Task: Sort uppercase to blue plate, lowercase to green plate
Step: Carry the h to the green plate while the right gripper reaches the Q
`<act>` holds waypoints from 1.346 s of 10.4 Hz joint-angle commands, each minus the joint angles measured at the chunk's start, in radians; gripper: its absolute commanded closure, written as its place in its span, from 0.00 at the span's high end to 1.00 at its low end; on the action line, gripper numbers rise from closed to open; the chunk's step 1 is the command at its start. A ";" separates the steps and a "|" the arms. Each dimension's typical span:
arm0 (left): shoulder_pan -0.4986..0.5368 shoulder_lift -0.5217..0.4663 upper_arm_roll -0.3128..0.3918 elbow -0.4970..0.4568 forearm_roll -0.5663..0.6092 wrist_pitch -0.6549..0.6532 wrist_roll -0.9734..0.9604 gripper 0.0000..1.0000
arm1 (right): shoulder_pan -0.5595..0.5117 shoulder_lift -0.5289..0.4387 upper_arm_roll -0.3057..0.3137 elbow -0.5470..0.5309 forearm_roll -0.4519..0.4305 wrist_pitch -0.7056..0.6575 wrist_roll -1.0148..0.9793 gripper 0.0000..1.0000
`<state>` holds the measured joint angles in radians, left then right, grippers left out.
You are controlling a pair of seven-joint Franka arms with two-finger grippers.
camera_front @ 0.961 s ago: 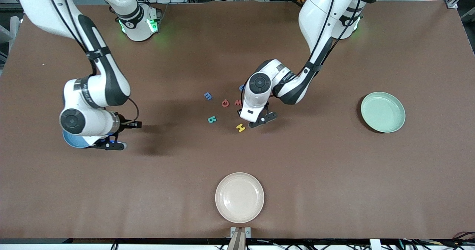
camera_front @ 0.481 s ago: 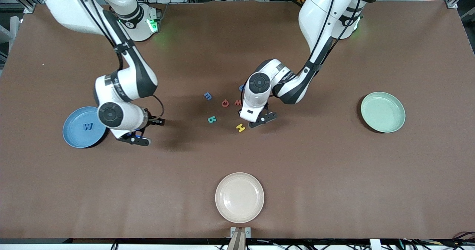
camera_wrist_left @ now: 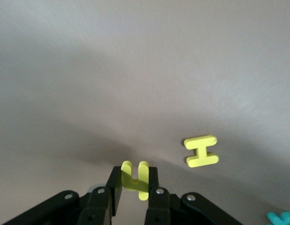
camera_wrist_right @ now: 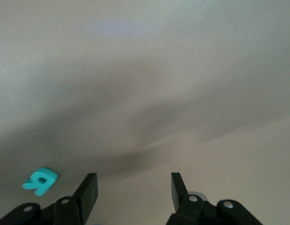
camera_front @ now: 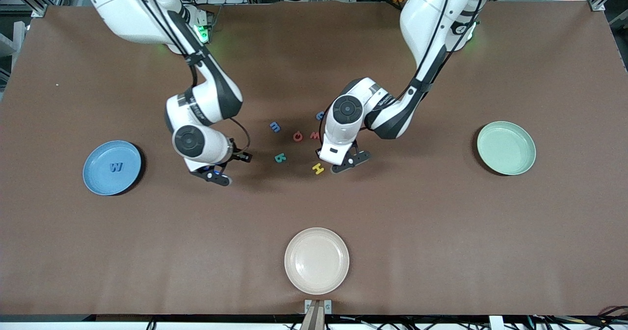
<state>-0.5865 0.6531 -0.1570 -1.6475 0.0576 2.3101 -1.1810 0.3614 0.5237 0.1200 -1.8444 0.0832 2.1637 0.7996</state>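
— Brown tabletop (camera_front: 441, 232): why is the left gripper (camera_wrist_left: 134, 187) clamped on the yellow h (camera_wrist_left: 134, 177)?

— Lowercase, so presumably bound for the green plate (camera_front: 506, 148). Capital H (camera_front: 318, 168) lies beside it.

— And the right gripper (camera_wrist_right: 134, 187)?

— Fingers apart, empty, over table near the teal R (camera_wrist_right: 40, 180), a letter for the blue plate (camera_front: 98, 178), where a W (camera_front: 116, 166) lies.

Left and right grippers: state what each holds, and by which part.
The left gripper pinches the yellow lowercase h across its lower body, prongs sticking out. The right gripper is open, holding nothing.

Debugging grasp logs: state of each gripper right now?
Left gripper: closed on the yellow h, beside the H.
Right gripper: open, empty, over the table near the teal R.
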 commanded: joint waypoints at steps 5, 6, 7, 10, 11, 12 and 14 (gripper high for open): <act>0.245 -0.343 -0.006 -0.034 0.025 -0.380 0.471 0.00 | 0.172 0.058 0.030 0.033 0.015 0.068 0.343 0.72; 0.310 -0.361 -0.007 -0.034 0.025 -0.420 0.580 0.00 | 0.175 0.059 0.065 0.042 0.015 0.070 0.402 0.72; 0.365 -0.383 -0.010 -0.037 0.021 -0.455 0.666 0.00 | 0.186 0.071 0.084 0.056 0.015 0.071 0.452 0.72; 0.500 -0.412 -0.012 -0.066 0.022 -0.495 0.890 0.00 | 0.218 0.107 0.102 0.063 -0.005 0.136 0.523 0.72; 0.519 -0.427 -0.012 -0.086 0.022 -0.498 0.915 0.00 | 0.220 0.117 0.102 0.063 -0.025 0.143 0.523 0.72; 0.542 -0.435 -0.009 -0.119 0.025 -0.498 0.932 0.00 | 0.222 0.122 0.101 0.060 -0.031 0.168 0.524 0.72; 0.638 -0.438 -0.013 -0.149 0.027 -0.495 1.054 0.00 | 0.220 0.128 0.098 0.060 -0.062 0.173 0.524 0.72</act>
<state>-0.0133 0.2532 -0.1547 -1.7438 0.0680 1.8141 -0.2104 0.5851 0.6370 0.2145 -1.8071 0.0617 2.3342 1.2984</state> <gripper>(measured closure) 0.736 0.282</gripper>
